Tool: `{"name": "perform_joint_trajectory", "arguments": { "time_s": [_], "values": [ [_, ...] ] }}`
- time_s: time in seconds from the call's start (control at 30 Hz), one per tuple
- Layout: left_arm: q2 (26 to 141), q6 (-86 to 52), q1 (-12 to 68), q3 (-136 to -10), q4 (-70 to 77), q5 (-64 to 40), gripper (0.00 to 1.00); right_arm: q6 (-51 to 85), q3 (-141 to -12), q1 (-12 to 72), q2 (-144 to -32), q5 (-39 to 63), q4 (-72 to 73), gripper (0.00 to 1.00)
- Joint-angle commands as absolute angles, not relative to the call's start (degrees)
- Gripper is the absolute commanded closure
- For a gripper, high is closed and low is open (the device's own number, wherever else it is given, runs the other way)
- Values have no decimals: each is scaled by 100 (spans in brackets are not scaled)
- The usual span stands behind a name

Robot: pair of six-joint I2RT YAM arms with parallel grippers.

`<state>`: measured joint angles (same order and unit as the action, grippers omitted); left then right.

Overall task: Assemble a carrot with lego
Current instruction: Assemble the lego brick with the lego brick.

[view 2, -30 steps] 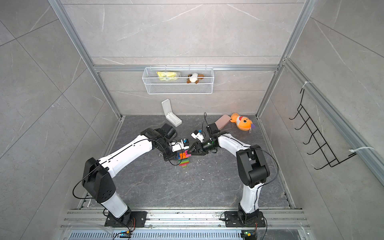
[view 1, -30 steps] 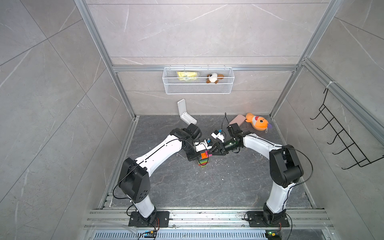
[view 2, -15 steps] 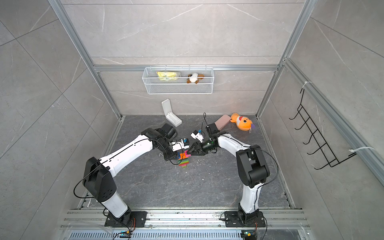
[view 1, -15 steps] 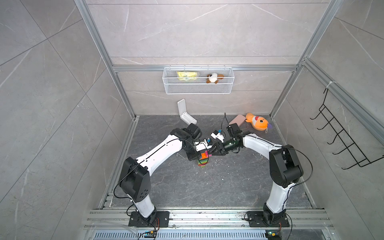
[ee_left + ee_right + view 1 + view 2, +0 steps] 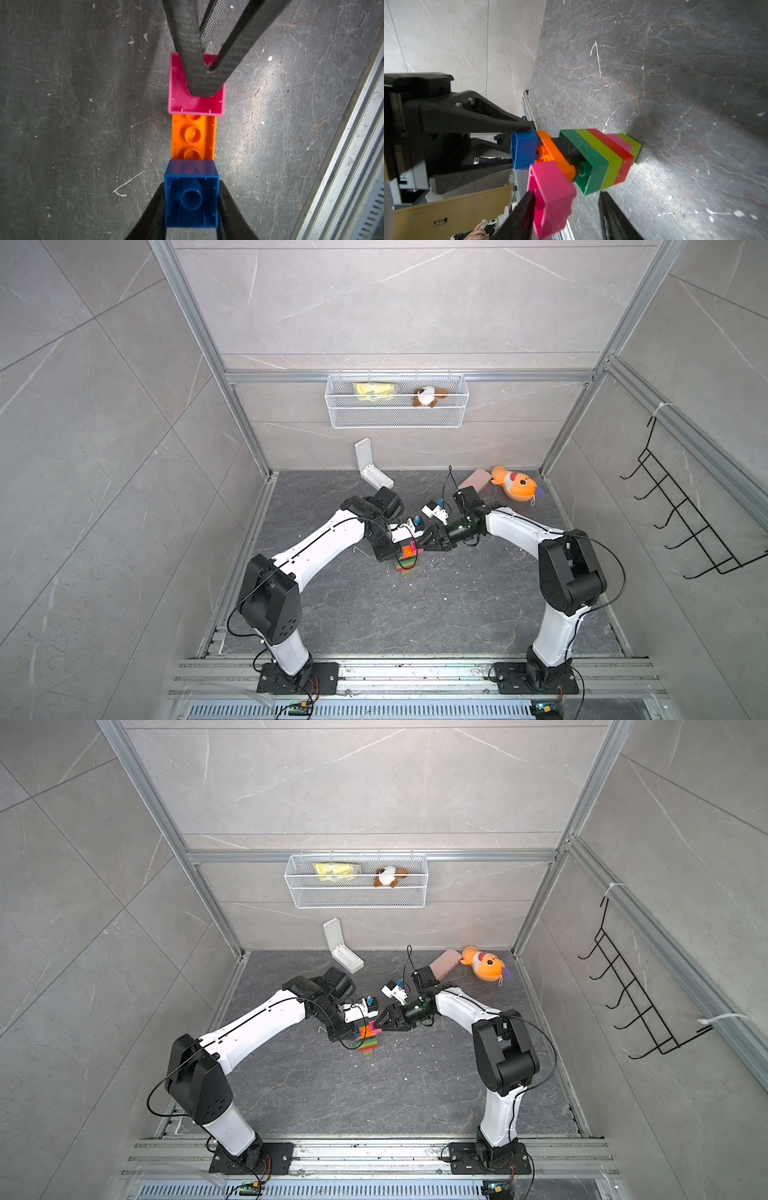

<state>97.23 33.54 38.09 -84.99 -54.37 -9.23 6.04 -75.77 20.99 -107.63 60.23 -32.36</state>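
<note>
Grey marble walls (image 5: 374, 302), dark stone floor (image 5: 415, 614)

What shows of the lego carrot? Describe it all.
The carrot is a glossy plastic stack standing tip-down on the dark floor: lime, pink, red, lime, dark green, black, then an orange oblong brick on top. A blue brick and a pink brick sit at its ends, hollow sides up. The left gripper is shut on the blue brick; a finger of the right gripper touches the pink.
</note>
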Motion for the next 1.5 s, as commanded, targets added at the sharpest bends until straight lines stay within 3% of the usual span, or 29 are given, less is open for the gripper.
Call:
{"name": "perform_joint_trajectory", "arguments": {
  "time_s": [0.0,1.33,1.47],
  "values": [
    [9722,3327,3777,-8424,-5914,-841,100,564,-7684,2139,-10856,5786,-3419,48],
    [10191,3103,3805,-8550,-6145,-526,100,475,-7668,2144,-10872,5655,-3483,48],
    [10179,3096,3838,-8668,-6219,-562,95,510,-7840,2147,-10778,5779,-3536,47]
  ]
}}
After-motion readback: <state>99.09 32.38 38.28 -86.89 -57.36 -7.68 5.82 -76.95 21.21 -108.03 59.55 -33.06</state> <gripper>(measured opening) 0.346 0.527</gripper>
